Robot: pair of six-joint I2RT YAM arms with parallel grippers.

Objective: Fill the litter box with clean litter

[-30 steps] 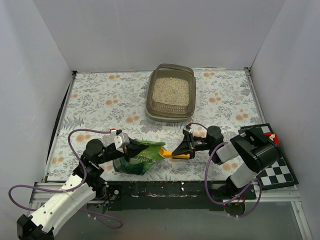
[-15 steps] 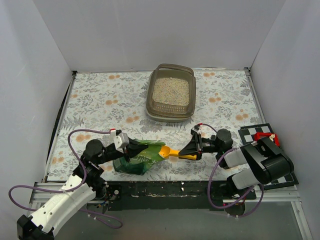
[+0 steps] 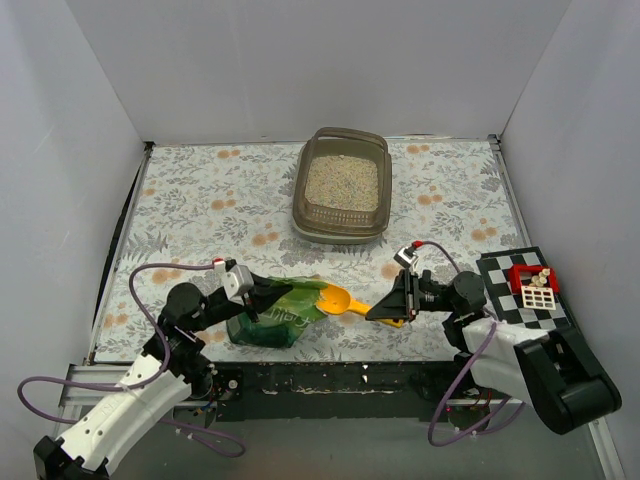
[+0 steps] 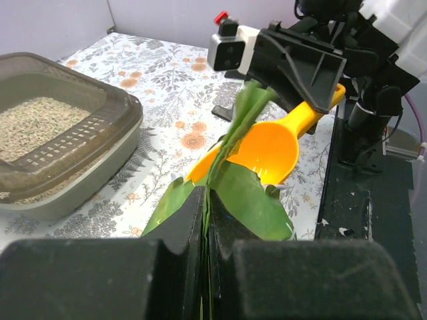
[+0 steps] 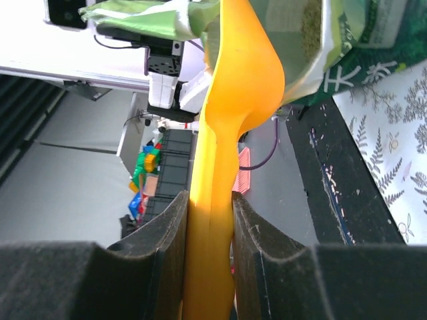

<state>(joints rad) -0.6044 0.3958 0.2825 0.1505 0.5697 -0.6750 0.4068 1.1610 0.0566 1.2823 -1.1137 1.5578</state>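
The litter box (image 3: 300, 200) stands at the back centre and holds pale clean litter (image 3: 342, 182); it also shows in the left wrist view (image 4: 87, 137). The green bag (image 3: 280, 318) lies near the front edge. My left gripper (image 3: 250, 298) is shut on the bag's upper edge (image 4: 247, 200) and holds it up. My right gripper (image 3: 385, 308) is shut on the handle of the yellow scoop (image 3: 345, 300). The scoop's bowl (image 4: 270, 150) sits partly inside the bag's mouth and looks empty. Litter (image 5: 308, 27) shows inside the bag past the scoop (image 5: 233, 87).
A checkered board (image 3: 520, 310) with a small red and white item (image 3: 530, 282) lies at the right front. White walls close in three sides. The floral cloth (image 3: 220, 200) covers the table up to a black front rail (image 3: 330, 375).
My right arm has drawn back to the right, pulling the scoop's bowl partly out of the bag's mouth. The left gripper keeps its hold on the bag.
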